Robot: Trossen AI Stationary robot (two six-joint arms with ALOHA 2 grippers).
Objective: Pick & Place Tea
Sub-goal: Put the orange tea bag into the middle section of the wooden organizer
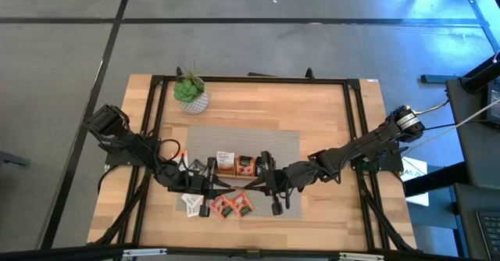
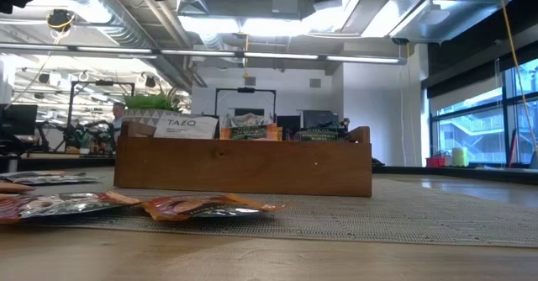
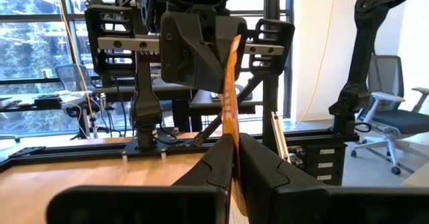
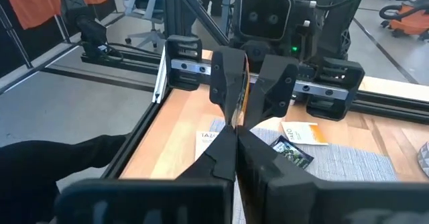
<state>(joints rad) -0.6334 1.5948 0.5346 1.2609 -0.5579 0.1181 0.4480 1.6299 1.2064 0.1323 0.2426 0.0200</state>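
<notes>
An orange tea sachet (image 3: 232, 96) stands on edge in the air between my two grippers, above the mat's near part. My left gripper (image 3: 234, 147) comes in from the table's left and is shut on it. My right gripper (image 4: 236, 135) comes in from the right and is shut on the same sachet (image 4: 245, 83). From above the two meet tip to tip, left gripper (image 1: 230, 184) facing right gripper (image 1: 251, 183). The brown wooden tray (image 2: 244, 167) holds several upright sachets. More sachets (image 1: 223, 206) lie flat on the table near its front edge. My left gripper pinches one edge of the orange sachet (image 3: 232, 140) between its two fingers, coming about level from the table's left. The sachet is lifted clear and stands on edge. My right gripper pinches the opposite edge (image 4: 240, 120) between its two fingers, slanting slightly down from the table's right.
A small green plant in a white pot (image 1: 190, 91) stands at the far left of the table. A grey mat (image 1: 258, 140) covers the middle. A white sachet (image 1: 191, 204) and red sachets (image 2: 210, 205) lie near the front. A black frame runs around the table.
</notes>
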